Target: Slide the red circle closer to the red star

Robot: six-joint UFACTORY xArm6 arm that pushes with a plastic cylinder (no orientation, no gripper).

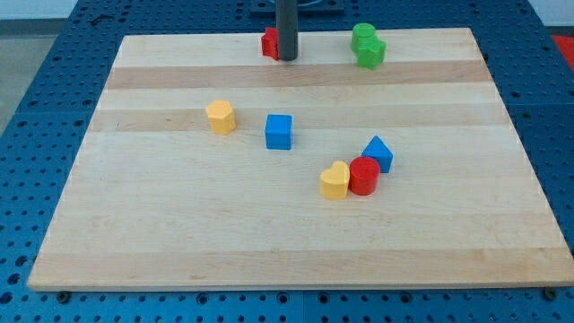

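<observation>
Listing the contents of the tabletop [296, 260], a pale wooden board of lengthwise planks on a blue perforated base [36, 108].

Item: my tip [287, 58], the lower end of a dark straight rod, at the view's top, touching or just beside the red star [269, 42], which it partly hides. No pincer is fitted, so nothing is grasped or released.

Item: red circle [364, 175], a short matte cylinder, right of centre and well apart from the star. It touches a yellow heart [334, 180] on its left and a blue triangular block [378, 153] behind it.

Item: blue cube [279, 131], near the middle.

Item: yellow block [221, 117], apparently hexagonal, left of the cube.

Item: two green blocks [367, 45], top right, touching; shapes unclear.

All the blocks look like smooth painted wood or plastic, and should slide easily.

Handling note, as a judgement: the tip should travel round to the circle's lower-right side and push up-left along the line to the star. Contact must be centred, since a round wall slips off a thin rod. The heart may be dragged along; the cube lies near the path.
</observation>
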